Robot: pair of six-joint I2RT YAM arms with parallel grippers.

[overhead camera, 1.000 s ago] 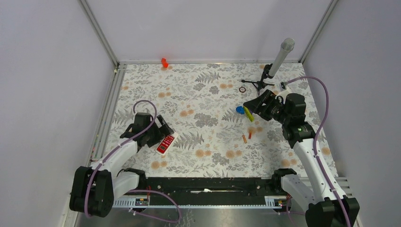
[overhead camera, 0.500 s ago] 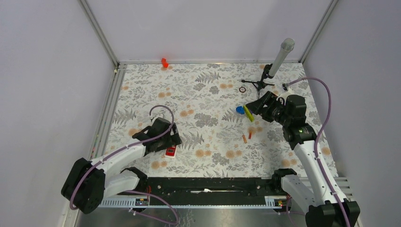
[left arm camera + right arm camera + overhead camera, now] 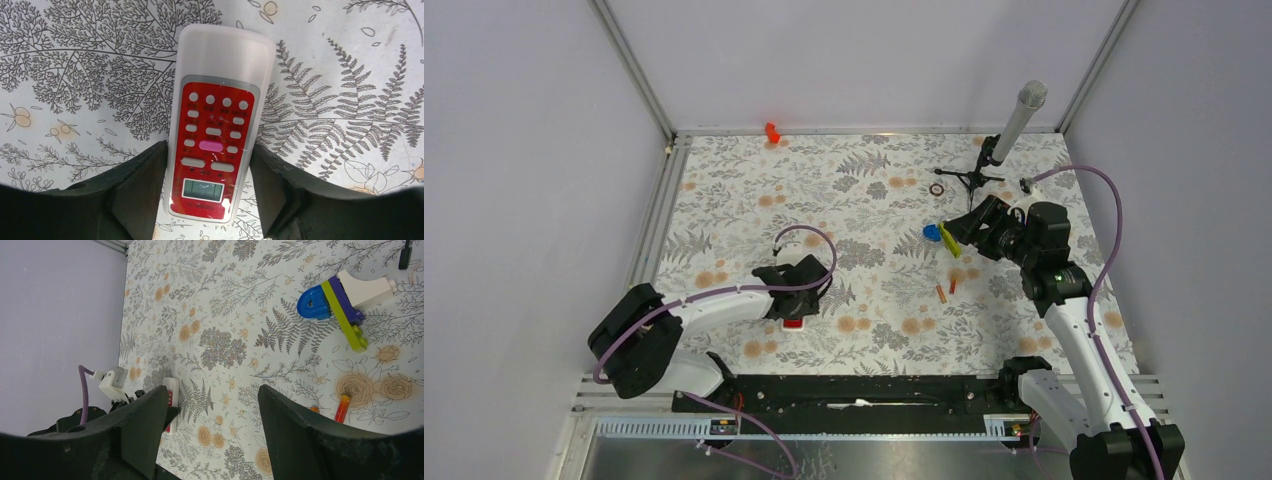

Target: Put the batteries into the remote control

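Pickup step: left hand pinches the flat white, red-panelled remote control by its sides; next, turn it battery-side up.

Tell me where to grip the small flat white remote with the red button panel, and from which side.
Pinch its two long side edges at the display end, coming down at a slant. The remote lies flat, face up, and is narrow; the left gripper straddles it there.
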